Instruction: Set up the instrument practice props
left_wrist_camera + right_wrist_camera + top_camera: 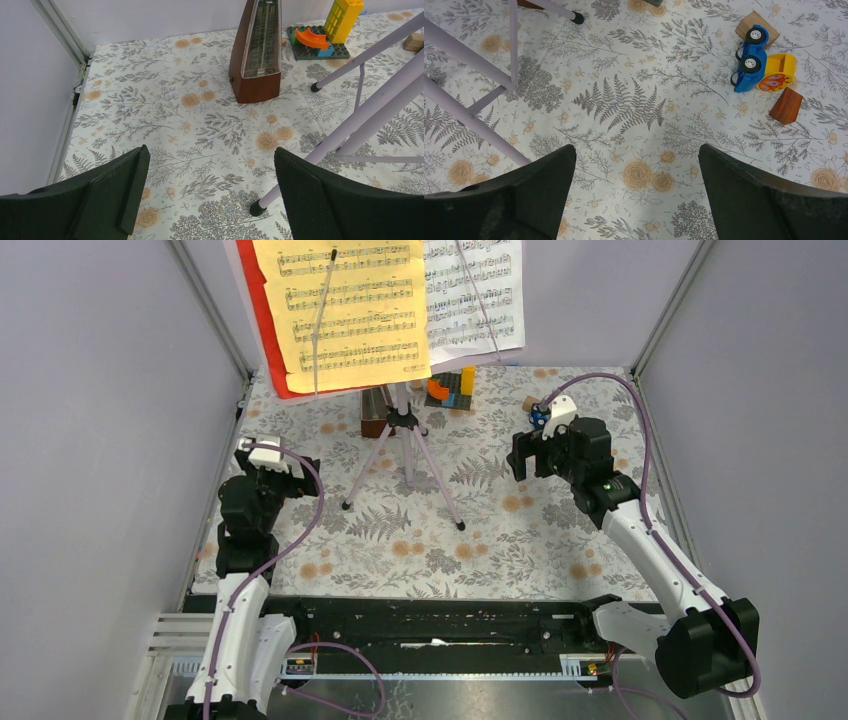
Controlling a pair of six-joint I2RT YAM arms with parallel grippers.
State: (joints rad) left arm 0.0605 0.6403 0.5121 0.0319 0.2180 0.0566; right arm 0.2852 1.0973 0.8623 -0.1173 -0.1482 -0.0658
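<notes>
Floral tablecloth (520, 530). Lilac tripod (405, 455) stands centre, carrying yellow page (345, 310), white page (475, 290) and red page (262, 330). My left gripper (210, 165) and right gripper (636, 155) flank the tripod, fingers wide apart, empty. Looks light, top-heavy, tippy: I'd grip near black hub (401, 420). Pages flimsy.

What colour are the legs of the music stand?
Lilac legs with black feet; the left wrist view shows them best.
</notes>
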